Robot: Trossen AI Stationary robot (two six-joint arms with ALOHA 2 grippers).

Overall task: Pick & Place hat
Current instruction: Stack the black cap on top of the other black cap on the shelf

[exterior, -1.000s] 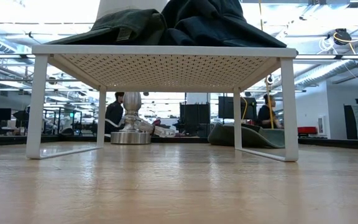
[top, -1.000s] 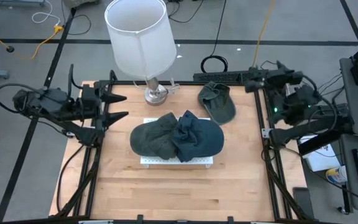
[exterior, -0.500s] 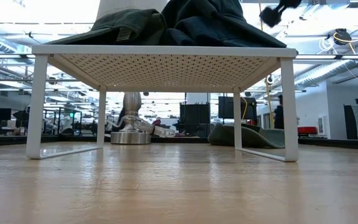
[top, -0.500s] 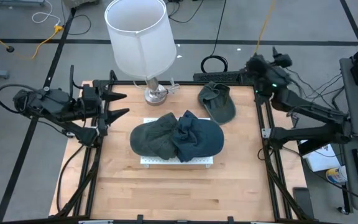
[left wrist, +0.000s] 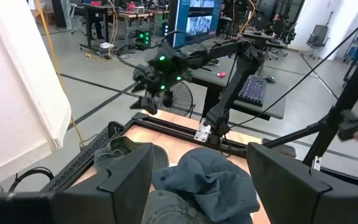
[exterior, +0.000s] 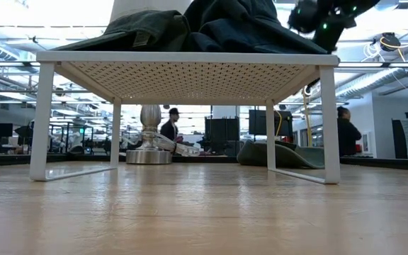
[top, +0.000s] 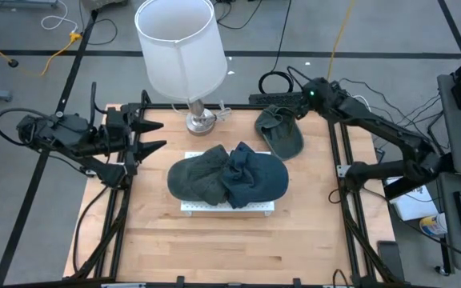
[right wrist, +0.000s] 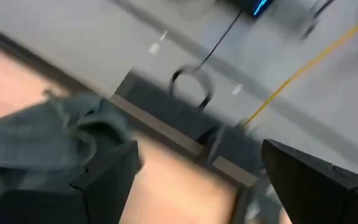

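Note:
Three hats show. A grey-green hat (top: 202,178) and a dark blue hat (top: 252,178) lie side by side on a white perforated rack (top: 226,207) at the table's middle. A third, grey-green hat (top: 281,132) lies flat on the table near the far right corner and shows in the right wrist view too (right wrist: 36,146). My right gripper (top: 298,99) is open and hovers above that hat's far edge, touching nothing; its fingers (right wrist: 104,180) stand apart. My left gripper (top: 157,134) waits open at the table's left edge, pointing at the rack.
A lamp with a white shade (top: 178,44) stands on its metal base (top: 201,121) at the far edge, left of the loose hat. A coiled black cable (top: 275,82) lies beyond the table. The near half of the wooden table (top: 230,248) is bare. People move in the room behind (exterior: 346,138).
My right arm has swung out from the table's right edge toward the far edge and leftward, and its gripper now hangs over the far side of the loose hat. The hats, the rack and the left arm have stayed still.

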